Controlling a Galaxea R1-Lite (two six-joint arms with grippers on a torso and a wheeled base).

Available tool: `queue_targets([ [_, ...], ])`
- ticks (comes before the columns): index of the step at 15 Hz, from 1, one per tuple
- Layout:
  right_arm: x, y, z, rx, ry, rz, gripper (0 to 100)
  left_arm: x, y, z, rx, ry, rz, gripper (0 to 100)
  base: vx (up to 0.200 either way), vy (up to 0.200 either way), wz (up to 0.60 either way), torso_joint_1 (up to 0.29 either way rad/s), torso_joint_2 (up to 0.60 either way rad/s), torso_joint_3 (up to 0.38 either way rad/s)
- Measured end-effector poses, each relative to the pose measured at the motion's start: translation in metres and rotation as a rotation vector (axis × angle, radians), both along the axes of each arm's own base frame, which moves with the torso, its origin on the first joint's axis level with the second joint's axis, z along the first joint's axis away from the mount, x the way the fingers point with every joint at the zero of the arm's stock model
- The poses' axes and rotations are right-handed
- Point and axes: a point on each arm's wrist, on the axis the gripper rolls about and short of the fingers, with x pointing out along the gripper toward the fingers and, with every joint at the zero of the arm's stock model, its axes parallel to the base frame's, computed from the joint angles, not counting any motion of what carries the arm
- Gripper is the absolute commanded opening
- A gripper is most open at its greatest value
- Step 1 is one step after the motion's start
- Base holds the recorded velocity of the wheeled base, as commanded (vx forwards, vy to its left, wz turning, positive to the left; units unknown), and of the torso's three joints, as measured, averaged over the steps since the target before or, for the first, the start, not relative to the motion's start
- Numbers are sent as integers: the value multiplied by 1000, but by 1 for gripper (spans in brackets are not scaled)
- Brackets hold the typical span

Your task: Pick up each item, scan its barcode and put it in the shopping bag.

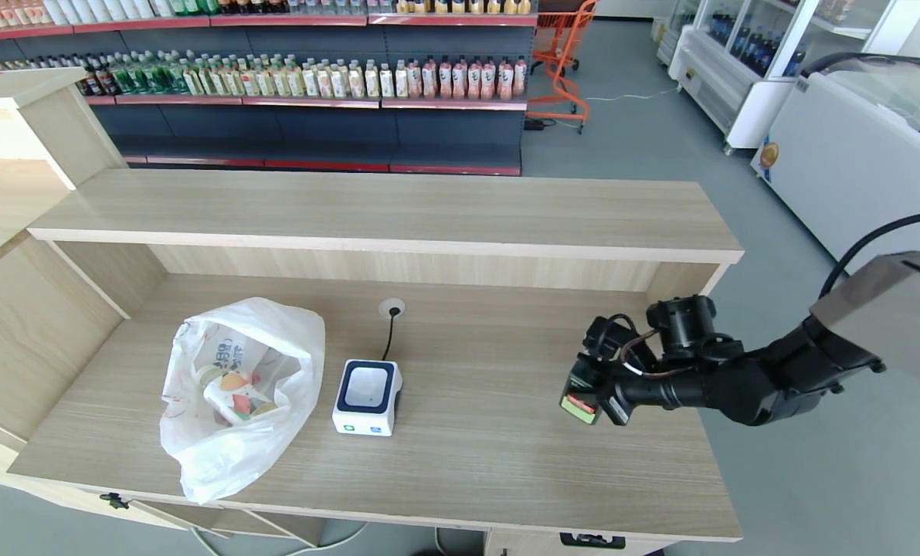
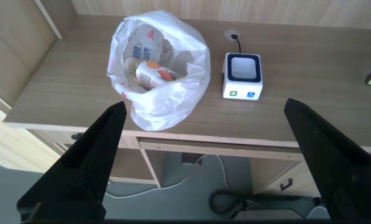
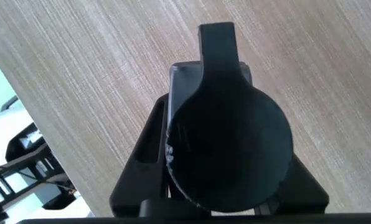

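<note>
Currently the left gripper (image 2: pixel 201 158) hangs off the counter's (image 1: pixel 490 448) near edge, jaws spread wide, nothing in them. The bag (image 1: pixel 235 394) sits toward the near-left corner with several items already inside, so you're well into the run by my read. The scanner (image 1: pixel 367 398) is mid-counter, just beside the bag. The right gripper (image 1: pixel 589 394) is by the right edge, clenched on a small box (image 1: pixel 579 407), well apart from the scanner. Left for you: scan that box, then bag it.
</note>
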Motion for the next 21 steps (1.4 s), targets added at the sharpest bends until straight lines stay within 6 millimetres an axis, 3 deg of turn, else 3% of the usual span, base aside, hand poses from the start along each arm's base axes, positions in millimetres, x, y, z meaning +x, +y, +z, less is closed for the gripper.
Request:
queue_targets([
  [2,-30,-33,35,-20,-72,-66,0,0,0,0,0,0,0,100,0,0,0,0,0,0],
  [4,-69,-76,57,-215,-275,-10,0,0,0,0,0,0,-1,100,0,0,0,0,0,0],
  [6,-107,-104,62,-484,-546,266,0,0,0,0,0,0,-1,100,0,0,0,0,0,0],
  [7,-118,-108,64,-583,-692,428,0,0,0,0,0,0,0,100,0,0,0,0,0,0],
  [10,-147,-97,55,-763,-1109,930,0,0,0,0,0,0,0,100,0,0,0,0,0,0],
  [12,-169,-79,46,-710,-1238,1184,0,0,0,0,0,0,0,100,0,0,0,0,0,0],
  [18,-185,-25,55,-463,-1457,1432,0,0,0,0,0,0,0,100,0,0,0,0,0,0],
  [21,-188,-14,53,-399,-1477,1480,0,0,0,0,0,0,-1,100,0,0,0,0,0,0],
])
